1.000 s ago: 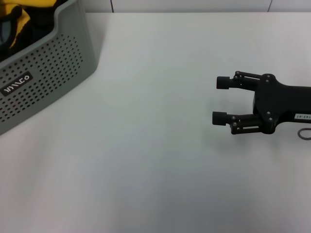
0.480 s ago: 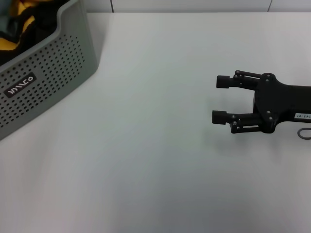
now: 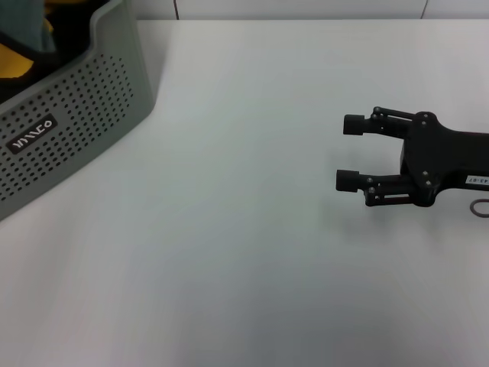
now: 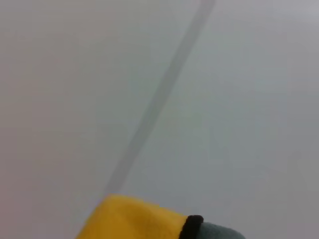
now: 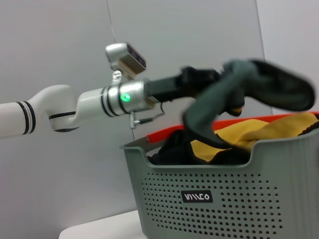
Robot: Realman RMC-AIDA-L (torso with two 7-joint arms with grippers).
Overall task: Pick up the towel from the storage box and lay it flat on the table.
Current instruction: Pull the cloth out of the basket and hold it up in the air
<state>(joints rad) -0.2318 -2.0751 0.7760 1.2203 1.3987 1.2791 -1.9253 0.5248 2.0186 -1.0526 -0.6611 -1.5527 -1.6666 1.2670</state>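
Observation:
The storage box [image 3: 76, 115] stands at the table's [image 3: 244, 245] far left; it also shows in the right wrist view [image 5: 224, 194], with its black label [image 5: 200, 196]. In that view my left gripper [image 5: 223, 83] is shut on the dark grey-green towel [image 5: 271, 82] and holds it above the box, where it hangs bunched. The left wrist view shows a yellow and grey corner of the towel [image 4: 144, 221] with black edging. A grey-green bit shows in the head view [image 3: 27, 19]. My right gripper [image 3: 349, 153] is open and empty, low over the table at the right.
Bunched yellow cloths [image 5: 259, 134] and dark cloth lie inside the box; some yellow shows in the head view [image 3: 11, 65]. A red edge [image 5: 164, 135] shows behind the box. A grey wall stands behind the table.
The cloths at the box's top have shifted and the grey-green towel has risen into view. My right gripper has stayed in place.

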